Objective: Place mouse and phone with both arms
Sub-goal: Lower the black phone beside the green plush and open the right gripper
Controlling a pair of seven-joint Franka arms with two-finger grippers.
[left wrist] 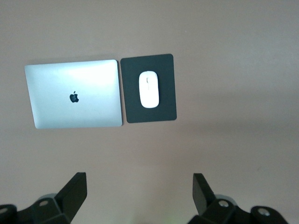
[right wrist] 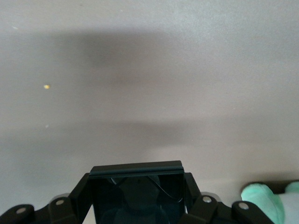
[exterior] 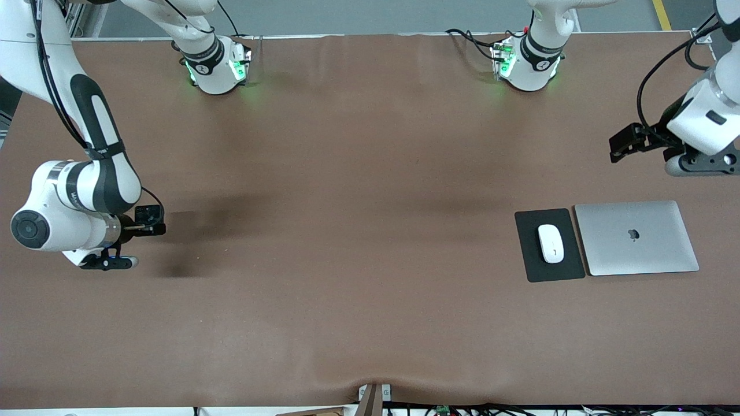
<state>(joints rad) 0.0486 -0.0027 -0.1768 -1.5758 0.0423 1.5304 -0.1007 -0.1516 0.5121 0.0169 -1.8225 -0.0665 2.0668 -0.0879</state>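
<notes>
1. One small white glossy oval mouse (exterior: 551,243) is already set on the flat black mouse pad (exterior: 527,249), beside a closed silver laptop (exterior: 636,237).
2. One black glossy rectangular phone (right wrist: 136,192) is clamped in the right gripper (right wrist: 136,186) over bare brown table (exterior: 347,173); placement is judged next.
3. The left gripper (left wrist: 140,193) is held spread and empty above.

Left gripper (left wrist: 138,193) hangs raised with fingers spread wide; right gripper (right wrist: 135,189) raised, fingers clamped.

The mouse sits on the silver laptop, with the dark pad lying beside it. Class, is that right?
Not quite. The mouse sits on the dark pad, and the silver laptop lies beside that pad. The front view shows it, as does the left wrist view.
</notes>
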